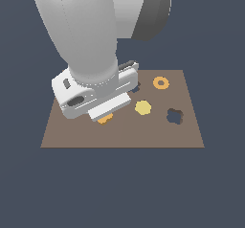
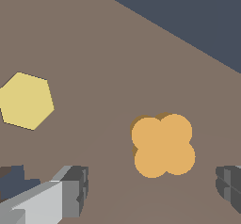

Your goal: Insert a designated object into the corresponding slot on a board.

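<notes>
Claw [image 2: 150,190] spread wide — orange clover piece [image 2: 163,145] between fingers, flat on board [image 1: 119,136]

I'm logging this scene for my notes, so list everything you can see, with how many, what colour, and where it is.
Board: one, brown, flat, on the dark blue ground.
Clover piece: one, orange, four lobes, flat on the board between the gripper's fingers, mostly hidden under the gripper in the exterior view.
Hexagonal disc: one, yellow, middle of the board.
Ring: one, orange, far side of the board, towards the exterior view's right.
Four-lobed slot: one, dark cutout, empty, near the board's edge on the exterior view's right.
Second dark cutout: one, mostly hidden behind the gripper; shape unclear.
Gripper: one, white with grey fingers, open, low over the clover piece.
Arm: one, white and grey.
</notes>
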